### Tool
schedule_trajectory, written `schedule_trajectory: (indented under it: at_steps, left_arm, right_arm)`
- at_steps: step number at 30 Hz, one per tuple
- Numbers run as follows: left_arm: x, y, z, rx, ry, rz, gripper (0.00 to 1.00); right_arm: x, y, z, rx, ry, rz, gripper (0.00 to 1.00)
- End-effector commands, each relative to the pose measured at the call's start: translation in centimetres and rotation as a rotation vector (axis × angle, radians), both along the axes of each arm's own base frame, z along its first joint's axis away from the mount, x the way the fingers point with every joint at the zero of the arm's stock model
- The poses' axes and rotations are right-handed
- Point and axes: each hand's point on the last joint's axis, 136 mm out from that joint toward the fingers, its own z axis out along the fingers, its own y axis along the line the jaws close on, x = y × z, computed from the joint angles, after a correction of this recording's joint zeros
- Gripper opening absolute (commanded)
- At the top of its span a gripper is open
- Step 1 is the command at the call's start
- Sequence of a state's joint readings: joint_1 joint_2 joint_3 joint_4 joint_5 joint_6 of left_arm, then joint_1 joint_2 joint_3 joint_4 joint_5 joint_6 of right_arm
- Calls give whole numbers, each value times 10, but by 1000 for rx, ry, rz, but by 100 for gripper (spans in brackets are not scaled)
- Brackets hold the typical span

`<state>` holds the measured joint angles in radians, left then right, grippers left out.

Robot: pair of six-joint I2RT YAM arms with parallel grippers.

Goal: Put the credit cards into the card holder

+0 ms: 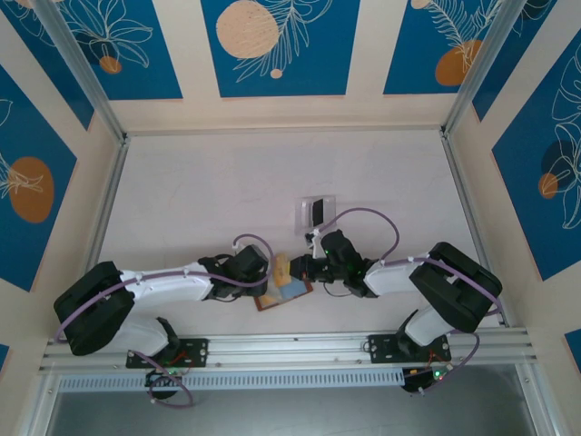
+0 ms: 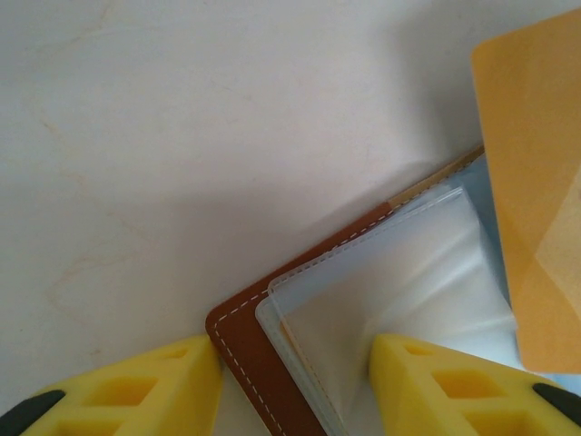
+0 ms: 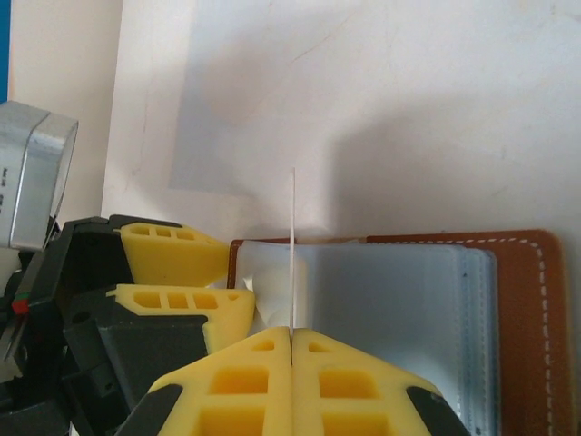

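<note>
Here the right claw [image 3: 291, 331] is closed tight on a yellow card [image 2: 531, 182]. It holds the card upright, edge-on in the middle of the right wrist view, just above the open wallet [image 3: 517, 309], so that the card can slide down into a pale pocket. The left claw [image 2: 295, 368] stands half apart astride the wallet's corner, at the bottom of the left wrist view. This is probably to stop the wallet from moving. Whether it really pinches the corner, I cannot tell.
</note>
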<state>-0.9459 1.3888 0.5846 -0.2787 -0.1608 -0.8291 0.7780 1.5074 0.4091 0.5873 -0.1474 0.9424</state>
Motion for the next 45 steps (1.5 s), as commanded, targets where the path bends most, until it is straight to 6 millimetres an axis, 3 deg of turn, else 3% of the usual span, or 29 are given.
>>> schedule_trajectory:
  at_steps: [1,22,30,38,45]
  left_arm:
    - [-27,20,-35,90,104,-28,47]
    - [-28,20,-35,90,105,-29,47]
    - [-27,19,-36,90,104,-30,47]
    - [-27,20,-34,90,101,-32,48]
    - [-27,20,-18,72,86,-38,52]
  right_arm:
    - [6,6,17,26,-41,24,0]
    - [7,14,0,37,6,41,0]
    - [-8,11,-5,52,52,45,0]
    - [-31,6,-24,8,107,59,0]
    - [-41,-4,-37,-41,137,53,0]
